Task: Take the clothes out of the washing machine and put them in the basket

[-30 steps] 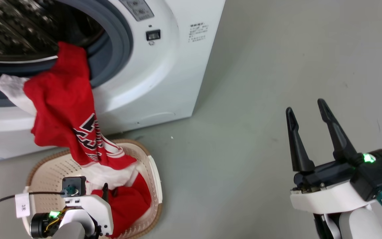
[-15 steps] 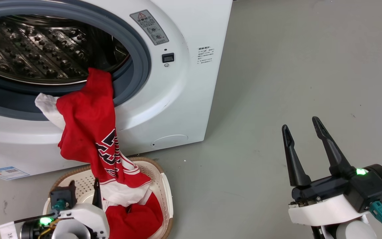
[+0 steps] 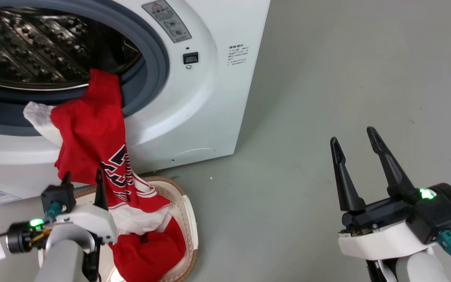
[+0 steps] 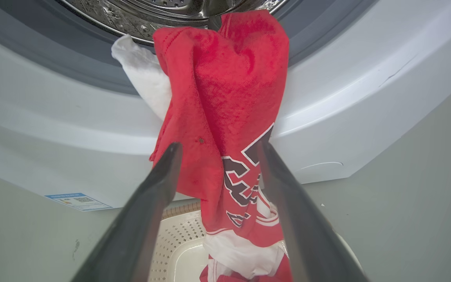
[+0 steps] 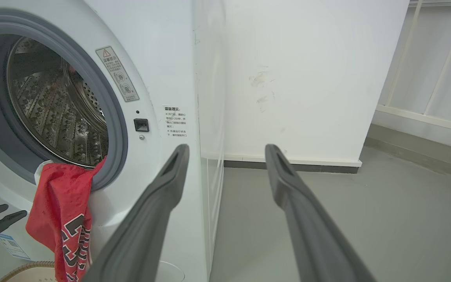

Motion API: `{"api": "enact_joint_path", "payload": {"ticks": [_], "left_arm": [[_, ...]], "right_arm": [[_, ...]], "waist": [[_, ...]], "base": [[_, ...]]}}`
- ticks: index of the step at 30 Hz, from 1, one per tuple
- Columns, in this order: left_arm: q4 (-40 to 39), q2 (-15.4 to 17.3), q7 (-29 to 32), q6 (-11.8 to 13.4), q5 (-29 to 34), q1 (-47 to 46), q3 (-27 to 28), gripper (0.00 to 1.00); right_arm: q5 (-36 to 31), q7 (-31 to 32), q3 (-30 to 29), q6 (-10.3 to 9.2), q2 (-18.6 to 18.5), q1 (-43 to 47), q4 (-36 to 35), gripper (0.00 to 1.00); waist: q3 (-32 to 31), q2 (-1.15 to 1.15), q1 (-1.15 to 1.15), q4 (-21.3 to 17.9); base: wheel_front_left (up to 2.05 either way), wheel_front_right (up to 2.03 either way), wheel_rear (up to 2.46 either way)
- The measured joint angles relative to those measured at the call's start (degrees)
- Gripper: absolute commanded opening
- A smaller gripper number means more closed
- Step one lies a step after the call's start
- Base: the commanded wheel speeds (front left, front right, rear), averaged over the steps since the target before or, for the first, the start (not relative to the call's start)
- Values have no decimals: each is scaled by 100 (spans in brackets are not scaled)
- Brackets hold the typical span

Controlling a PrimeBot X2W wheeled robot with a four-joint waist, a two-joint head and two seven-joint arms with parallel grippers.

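Jersey (image 4: 225, 78) hanging from washing machine (image 4: 53, 117), just before spread left gripper (image 4: 219, 145)

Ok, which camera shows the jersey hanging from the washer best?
The left wrist view: the jersey hangs centred, from the drum lip down to the basket, framed by the open left gripper. Head view shows it smaller, beside that gripper; right wrist view catches it small at the edge.

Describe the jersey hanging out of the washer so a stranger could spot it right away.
Start at the white washing machine and its open round drum mouth. Draped over the lower rim, trailing down into the basket, is the red jersey. Unlike the plain red garment bunched in the basket, it carries black-and-white lettering.
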Motion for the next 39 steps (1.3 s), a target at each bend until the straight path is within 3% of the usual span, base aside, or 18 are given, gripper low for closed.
{"api": "enact_joint_path", "payload": {"ticks": [22,33,34,35,36,39], "left_arm": [[1481,673,0,-147,355,-1936,240,100],[1734,732,43,-131,387,-2224,296,100],[1726,728,46,-131,386,-2224,302,90],[1708,722,55,-131,386,-2224,315,9],[1702,711,57,-133,372,-2224,338,0],[1697,711,57,-155,353,-2224,370,0]], "right_arm": [[291,0,59,0,-1,-582,-194,100],[377,0,73,0,0,-677,-221,100],[385,0,71,0,-1,-677,-221,100],[387,0,70,0,-1,-677,-220,100],[388,0,70,0,-1,-678,-216,100],[388,0,70,0,0,-681,-198,100]], "waist": [[1176,0,1,-507],[1488,0,2,-601],[1491,0,2,-602],[1493,0,2,-602],[1491,0,2,-601],[1457,0,2,-596]], "base": [[0,0,0],[0,0,0],[0,0,0],[0,0,0],[0,0,0],[0,0,0]]}}
